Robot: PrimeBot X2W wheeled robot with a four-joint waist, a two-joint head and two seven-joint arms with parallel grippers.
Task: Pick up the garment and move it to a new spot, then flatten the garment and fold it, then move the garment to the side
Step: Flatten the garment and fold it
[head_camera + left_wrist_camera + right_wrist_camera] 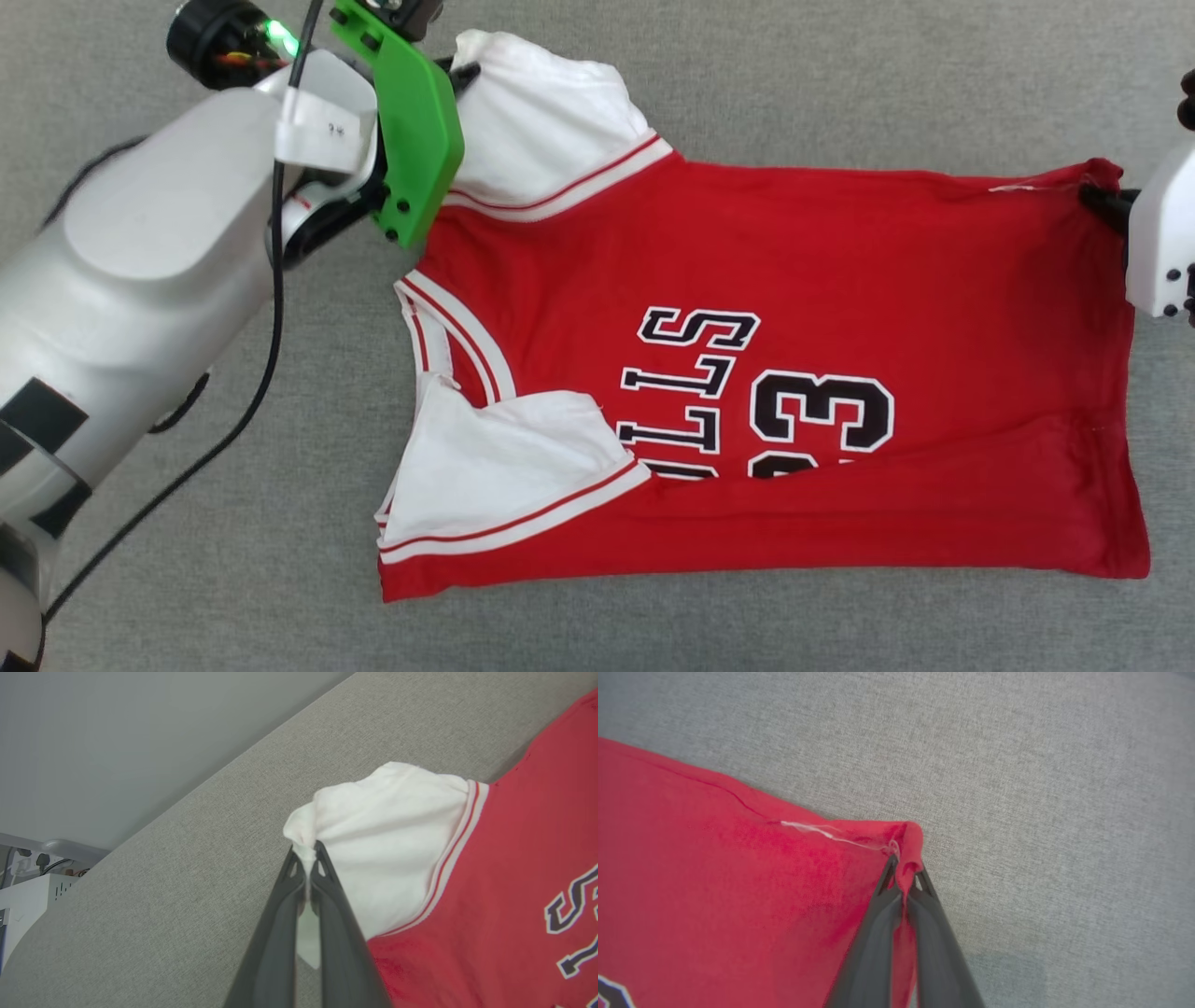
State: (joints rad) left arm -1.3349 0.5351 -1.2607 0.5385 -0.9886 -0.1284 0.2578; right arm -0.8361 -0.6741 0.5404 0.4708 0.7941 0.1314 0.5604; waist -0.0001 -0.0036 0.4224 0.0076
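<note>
One garment (840,261), two white sleeves (551,112); left end effector (306,858) clamps one sleeve; right end effector (903,877) clamps hem corner (911,840).

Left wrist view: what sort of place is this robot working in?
Probably an indoor lab or test room: a grey fabric worktop, a plain pale wall, and a white box with plugs and cables above it.
</note>
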